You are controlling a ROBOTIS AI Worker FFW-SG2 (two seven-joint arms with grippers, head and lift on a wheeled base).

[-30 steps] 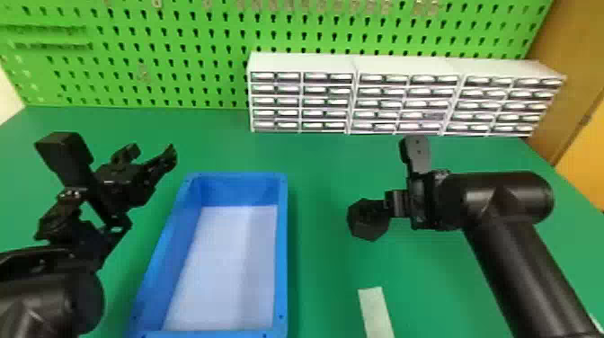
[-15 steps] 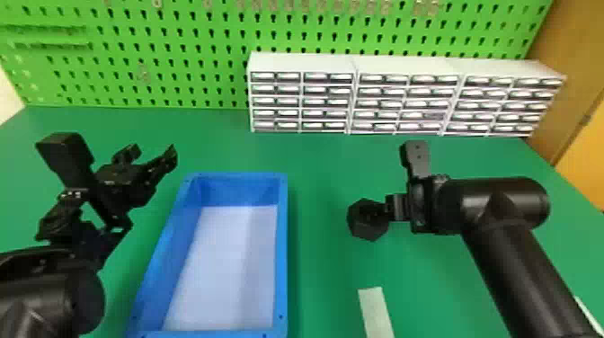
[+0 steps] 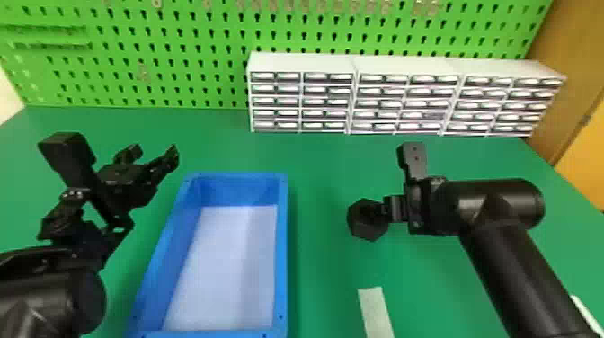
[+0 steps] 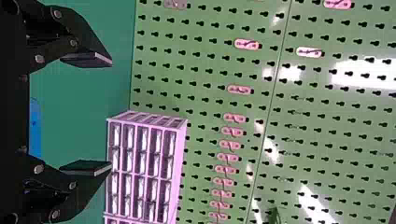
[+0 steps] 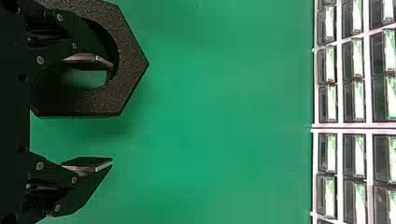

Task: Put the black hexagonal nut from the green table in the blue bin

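Observation:
The black hexagonal nut (image 3: 365,226) lies on the green table (image 3: 323,269), right of the blue bin (image 3: 282,251). My right gripper (image 3: 382,211) is over the nut's right side. In the right wrist view, my right gripper (image 5: 112,112) stands open; one finger overlaps the hole of the nut (image 5: 128,65), the other is outside it over the table. Whether the fingers reach down into the hole, I cannot tell. Left of the bin, my left gripper (image 3: 150,155) is raised and parked. The left wrist view has the left gripper (image 4: 112,114) open with nothing between its fingers.
White drawer cabinets (image 3: 350,94) line the table's back edge before a green pegboard (image 3: 179,54). A pale strip (image 3: 376,310) lies on the table in front of the nut. The bin's near wall runs off the head view's lower edge.
In the head view, my right gripper has shifted very slightly toward the table's front. The nut, the bin and my left arm keep their places.

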